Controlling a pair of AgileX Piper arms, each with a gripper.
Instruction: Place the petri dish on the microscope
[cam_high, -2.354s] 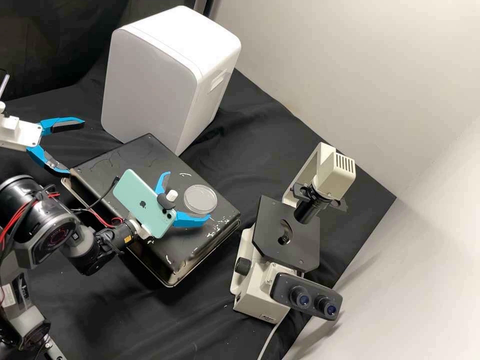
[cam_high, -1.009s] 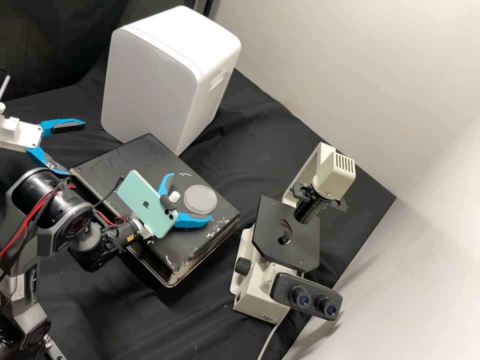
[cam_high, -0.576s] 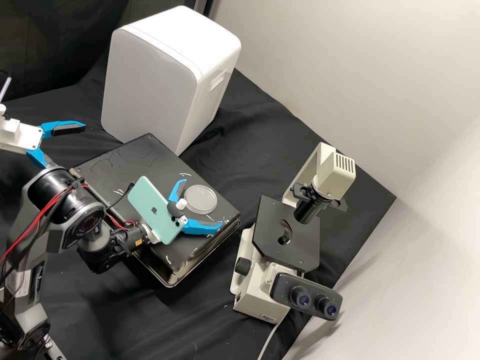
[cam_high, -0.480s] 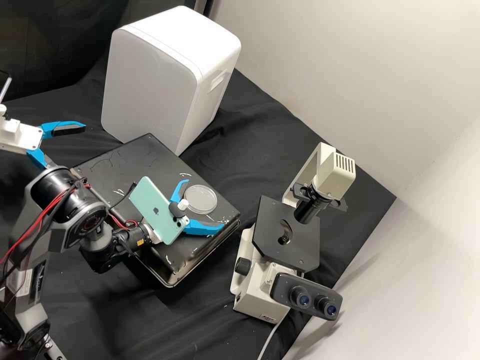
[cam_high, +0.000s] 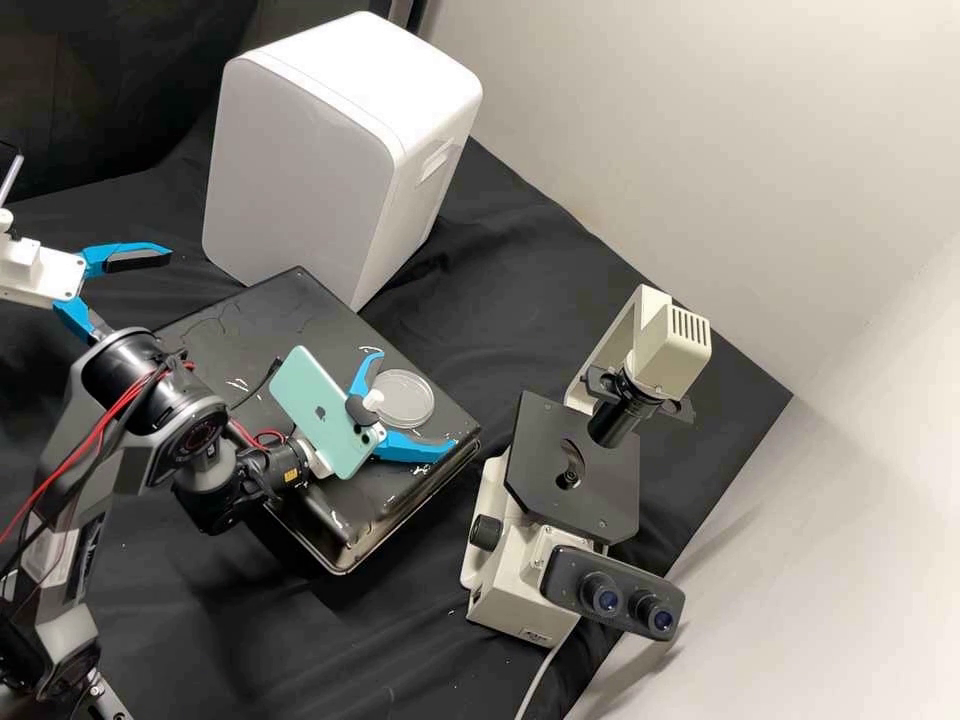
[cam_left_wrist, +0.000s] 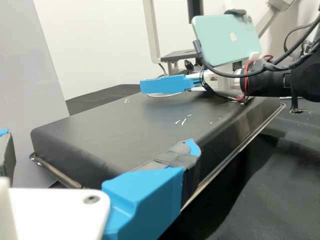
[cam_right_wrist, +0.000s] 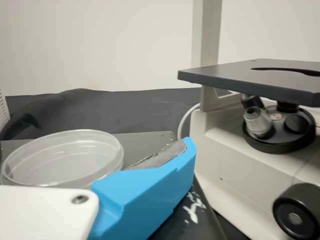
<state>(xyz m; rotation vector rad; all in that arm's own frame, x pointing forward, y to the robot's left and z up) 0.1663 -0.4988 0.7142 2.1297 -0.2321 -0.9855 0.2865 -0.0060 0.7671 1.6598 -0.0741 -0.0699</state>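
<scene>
A clear petri dish (cam_high: 402, 397) (cam_right_wrist: 62, 157) lies flat on a black box (cam_high: 290, 330), near the corner closest to the microscope. My right gripper (cam_high: 420, 397) is open and low over the box. One blue finger (cam_right_wrist: 150, 185) passes the dish on its near side, the other curves round its far side. I cannot tell whether they touch it. The cream microscope (cam_high: 520, 560) stands right of the box, its black stage (cam_high: 575, 465) (cam_right_wrist: 255, 80) bare. My left gripper (cam_high: 125, 290) (cam_left_wrist: 100, 142) hangs open at the box's far left corner, holding nothing.
A tall white container (cam_high: 330, 150) stands behind the box. A mint-green phone (cam_high: 320, 410) (cam_left_wrist: 227, 32) is mounted on the right wrist. The microscope's lamp head (cam_high: 665, 345) overhangs the stage. Black cloth (cam_high: 500, 260) covers the bench up to the white wall.
My right arm has slid forward toward the microscope, so its open fingers now reach along both sides of the dish. The dish and the left gripper have stayed put.
</scene>
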